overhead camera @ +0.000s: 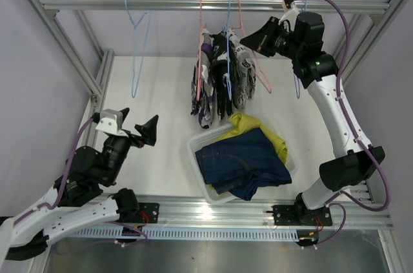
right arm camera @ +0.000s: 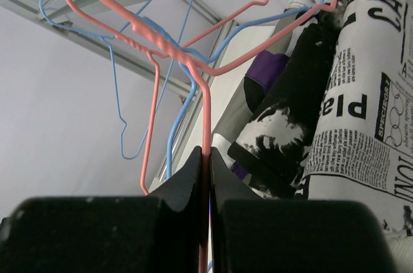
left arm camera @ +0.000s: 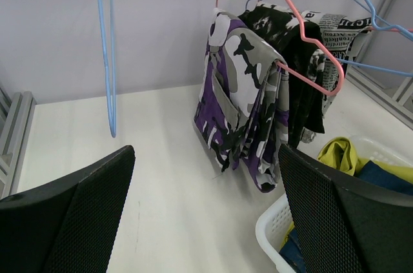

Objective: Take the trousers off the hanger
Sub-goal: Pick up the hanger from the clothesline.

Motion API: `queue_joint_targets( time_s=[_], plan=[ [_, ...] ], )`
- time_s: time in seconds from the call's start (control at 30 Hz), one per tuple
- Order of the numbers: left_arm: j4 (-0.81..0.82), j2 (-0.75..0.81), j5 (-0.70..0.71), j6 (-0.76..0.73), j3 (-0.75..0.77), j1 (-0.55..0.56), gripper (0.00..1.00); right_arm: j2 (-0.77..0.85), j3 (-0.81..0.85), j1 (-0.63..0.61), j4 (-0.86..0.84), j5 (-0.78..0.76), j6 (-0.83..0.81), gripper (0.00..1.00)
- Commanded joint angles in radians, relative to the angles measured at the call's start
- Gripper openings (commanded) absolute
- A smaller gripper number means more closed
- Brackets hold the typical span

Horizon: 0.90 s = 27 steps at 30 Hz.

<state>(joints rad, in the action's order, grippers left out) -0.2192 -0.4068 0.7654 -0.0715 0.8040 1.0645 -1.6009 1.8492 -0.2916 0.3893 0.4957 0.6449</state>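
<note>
Right gripper (right arm camera: 207, 155) pinches the pink hanger (right arm camera: 206, 118) beside hanging trousers (right arm camera: 290, 118)

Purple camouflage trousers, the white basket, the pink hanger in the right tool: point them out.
purple camouflage trousers (left arm camera: 237, 89), left wrist view, folded front panel.
white basket (overhead camera: 195, 157), top external view, left rim.
pink hanger (right arm camera: 206, 124), right wrist view, vertical wire stretch.
</note>
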Motion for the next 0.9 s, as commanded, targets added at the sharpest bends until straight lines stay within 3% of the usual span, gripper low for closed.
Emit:
queue_joint_targets(
  time_s=[0.0,0.87],
  plan=[
    [0.015,-0.007,-0.003,-0.011,-0.002,-0.009,0.96,0.071,0.107,-0.009,-0.099,0.015,-0.054,0.00],
    [0.014,-0.012,-0.003,-0.010,-0.002,-0.009,0.97,0.090,0.274,0.032,0.039,-0.056,-0.103,0.00]
  ],
)
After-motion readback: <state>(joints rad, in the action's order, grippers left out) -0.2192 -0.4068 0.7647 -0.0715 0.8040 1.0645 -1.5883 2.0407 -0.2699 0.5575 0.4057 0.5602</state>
